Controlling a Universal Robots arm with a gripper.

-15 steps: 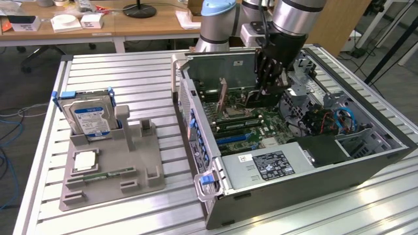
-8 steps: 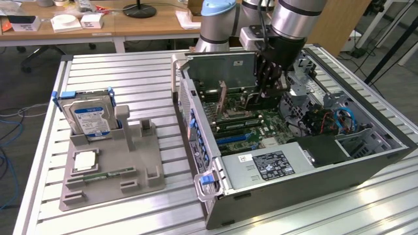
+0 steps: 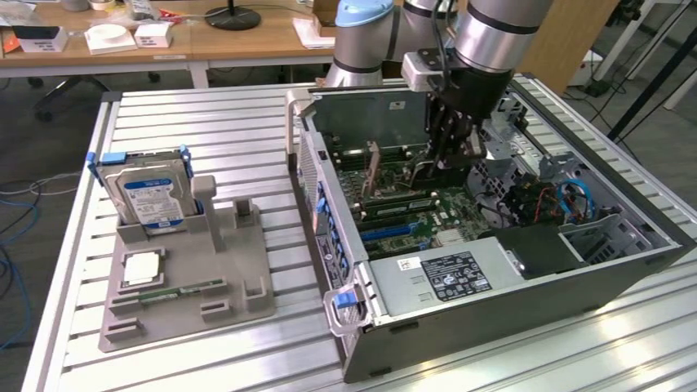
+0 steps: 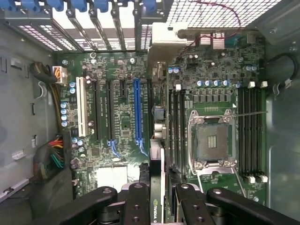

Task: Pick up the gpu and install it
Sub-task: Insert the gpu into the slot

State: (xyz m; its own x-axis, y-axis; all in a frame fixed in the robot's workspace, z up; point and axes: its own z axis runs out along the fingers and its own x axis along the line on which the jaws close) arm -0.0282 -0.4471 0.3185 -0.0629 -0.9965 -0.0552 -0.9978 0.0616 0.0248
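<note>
Your gripper (image 4: 157,190) is clamping its jaws on the gpu (image 4: 155,208); the black, bolted metal fingers (image 4: 138,204) are pressing either side of the thin dark card, which you are seeing edge-on; a small green logo patch is showing on its rim, with lettering that reads NVIDIA. The card is hanging inside the open computer case (image 3: 523,318), over the motherboard (image 4: 122,126), running between the expansion slots and the memory slots; whether it is touching the board you cannot tell.

Around it the green board is showing one long blue slot (image 4: 137,110), a white slot (image 4: 80,110) and black ones between them; the square CPU socket (image 4: 211,140) is sitting in a shiny steel frame.

In the exterior view the gripper (image 3: 452,155) is reaching down into the grey sheet-metal case from the silver arm (image 3: 495,24); a black label (image 3: 450,275) with unreadable white print is lying on the power supply box.

Well apart, toward the exterior view's left, a grey moulded tray (image 3: 234,269) is resting on the ribbed aluminium table (image 3: 218,122); the boxy hard drive (image 3: 149,196) with its blue-and-white label is standing upright in it, and a narrow green memory stick (image 3: 175,291) is standing on its long edge nearby.
</note>
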